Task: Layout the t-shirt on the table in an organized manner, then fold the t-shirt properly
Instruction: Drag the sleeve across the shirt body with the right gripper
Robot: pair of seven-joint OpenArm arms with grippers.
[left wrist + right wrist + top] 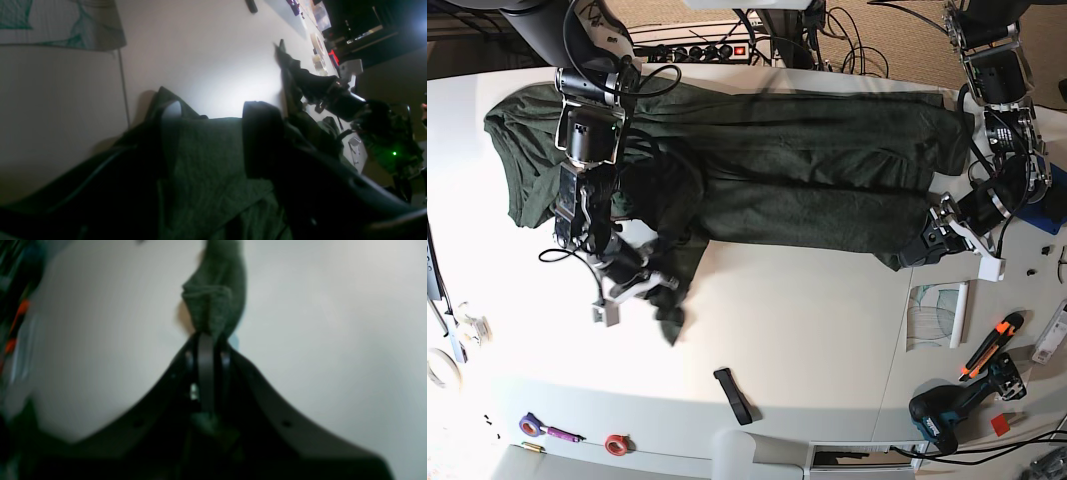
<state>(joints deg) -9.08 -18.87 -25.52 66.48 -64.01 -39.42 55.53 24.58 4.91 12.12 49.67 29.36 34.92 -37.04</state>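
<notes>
The right fingers [206, 350] were pressed together on a bunched fold of the dark green t-shirt [215, 300]. The right wrist view showed this plainly, with the cloth rising out of the fingertips against the pale counter [333, 323].

The left fingers [260, 133] stood apart in the left wrist view, with a flat stretch of the t-shirt [206, 160] lying between them and more cloth heaped beneath. Only that view looked across the counter [200, 50] to the right fingers [328, 95] in the distance, where a dark peak of fabric stood up from them. It also showed two tape rolls [319, 58] beyond them, and a sheet of paper [60, 23] with a teal drawing at the upper left.

The base view alone gave the whole layout. The t-shirt [807, 170] lay stretched in a wide, wrinkled band along the far side of the counter [807, 320]. The right fingers [642, 283] were at a bunched flap that trailed down from the band on that view's left. The left fingers [924, 247] were at the lower corner of the shirt on that view's right.

On the bare near part of the counter lay a black strap [735, 395]. A red tape roll [615, 443] was near the front left. A cordless drill [947, 415] and an orange-handled tool [987, 350] were at the front right, well apart from the shirt.
</notes>
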